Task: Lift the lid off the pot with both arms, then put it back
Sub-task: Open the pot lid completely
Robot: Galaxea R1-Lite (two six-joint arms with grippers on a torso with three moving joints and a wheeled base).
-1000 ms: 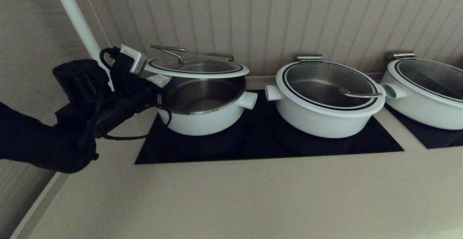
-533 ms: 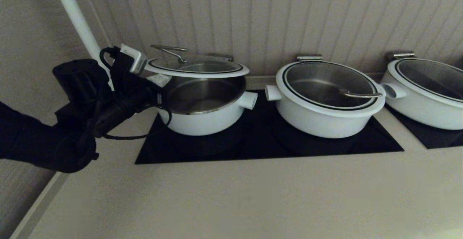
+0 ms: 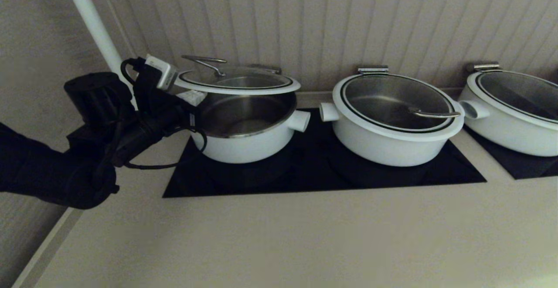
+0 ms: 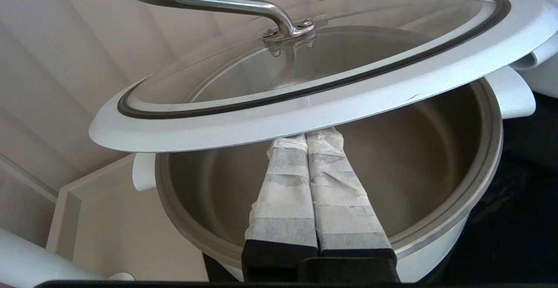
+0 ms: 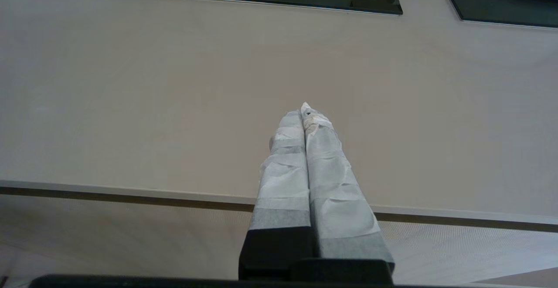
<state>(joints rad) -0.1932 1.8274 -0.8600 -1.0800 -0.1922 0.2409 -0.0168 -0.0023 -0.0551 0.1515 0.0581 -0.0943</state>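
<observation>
The lid (image 3: pixel 237 82) is raised above the pot (image 3: pixel 244 145) at the left end of the black cooktop and tilted, with its left side higher. Its steel wire handle (image 3: pixel 204 62) stands at the left. My left gripper (image 3: pixel 192 98) is shut, and its taped fingertips (image 4: pixel 306 136) press up under the lid's white rim (image 4: pixel 305 109), over the pot's open steel inside (image 4: pixel 436 179). My right gripper (image 5: pixel 304 111) is shut and empty, low over the beige counter near its front edge; it is out of the head view.
Two twin white pots with lids on stand to the right: one (image 3: pixel 392 122) on the same black cooktop (image 3: pixel 305 177), one (image 3: pixel 510 113) at the far right. A white pole (image 3: pixel 91 22) rises behind my left arm. The panelled wall stands close behind the pots.
</observation>
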